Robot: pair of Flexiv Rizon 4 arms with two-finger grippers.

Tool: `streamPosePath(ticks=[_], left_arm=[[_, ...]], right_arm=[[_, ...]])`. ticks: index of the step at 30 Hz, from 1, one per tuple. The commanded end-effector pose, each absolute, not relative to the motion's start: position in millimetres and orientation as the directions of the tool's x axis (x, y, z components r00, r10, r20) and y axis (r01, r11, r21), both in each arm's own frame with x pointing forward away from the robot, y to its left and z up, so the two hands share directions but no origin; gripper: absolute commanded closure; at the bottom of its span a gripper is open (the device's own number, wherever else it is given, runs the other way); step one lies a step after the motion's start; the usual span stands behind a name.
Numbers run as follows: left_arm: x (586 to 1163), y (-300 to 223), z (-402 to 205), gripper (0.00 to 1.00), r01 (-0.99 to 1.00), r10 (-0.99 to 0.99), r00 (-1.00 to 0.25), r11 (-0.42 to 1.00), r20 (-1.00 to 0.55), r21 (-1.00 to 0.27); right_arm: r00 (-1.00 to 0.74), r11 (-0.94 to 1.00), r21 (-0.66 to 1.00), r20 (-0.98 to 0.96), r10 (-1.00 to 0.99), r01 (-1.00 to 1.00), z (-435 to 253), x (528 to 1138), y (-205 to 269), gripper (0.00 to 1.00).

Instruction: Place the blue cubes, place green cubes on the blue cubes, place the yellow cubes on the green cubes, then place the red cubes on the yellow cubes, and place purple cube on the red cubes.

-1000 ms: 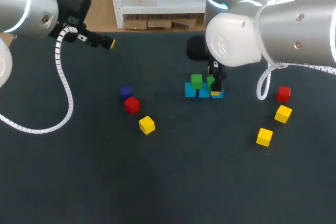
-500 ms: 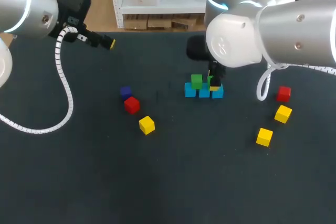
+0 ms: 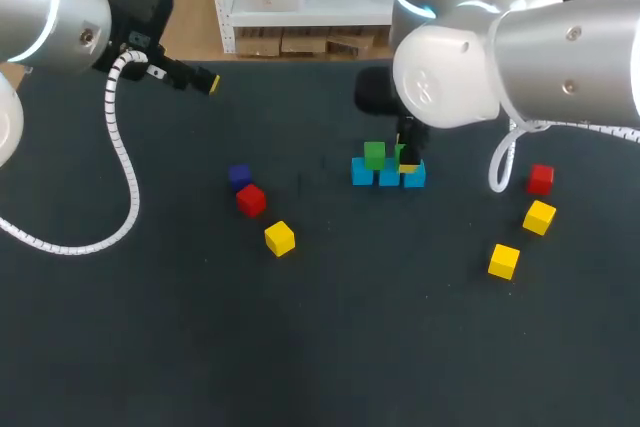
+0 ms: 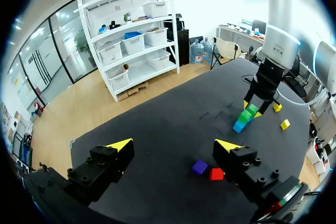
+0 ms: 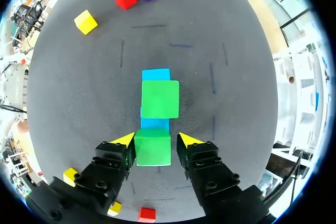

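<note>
Three blue cubes [image 3: 388,178] sit just right of the centre; right gripper [image 5: 156,139], jaws slightly spread, straddles a green cube [image 5: 153,147] (atop the end blue one); left gripper [image 4: 173,144] gapes at 10 o'clock.

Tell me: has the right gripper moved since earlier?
No. The right gripper has only narrowed its jaws above the blue cubes, uncovering the rightmost one.

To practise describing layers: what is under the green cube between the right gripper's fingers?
A blue cube peeks out beneath the green cube. Where the two meet is covered by the green cube itself.
</note>
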State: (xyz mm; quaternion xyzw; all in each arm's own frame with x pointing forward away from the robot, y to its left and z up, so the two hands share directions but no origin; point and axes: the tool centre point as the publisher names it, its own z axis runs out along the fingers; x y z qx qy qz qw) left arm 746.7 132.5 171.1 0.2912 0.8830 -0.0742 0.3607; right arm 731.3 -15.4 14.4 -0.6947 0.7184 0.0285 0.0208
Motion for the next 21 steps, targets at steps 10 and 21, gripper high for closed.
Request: streamPosePath(ticks=[10, 21], left_arm=[[747, 134, 171, 0.00, 0.572, 0.461, -0.568, 0.817, -0.682, 0.076], [747, 134, 171, 0.00, 0.572, 0.461, -0.568, 0.817, -0.682, 0.076]], right_arm=[[-0.078, 0.081, -0.020, -0.115, -0.990, -0.997, 46, 724, -36, 0.00], [-0.145, 0.148, -0.023, -0.122, -0.982, -0.989, 64, 695, -58, 0.00]])
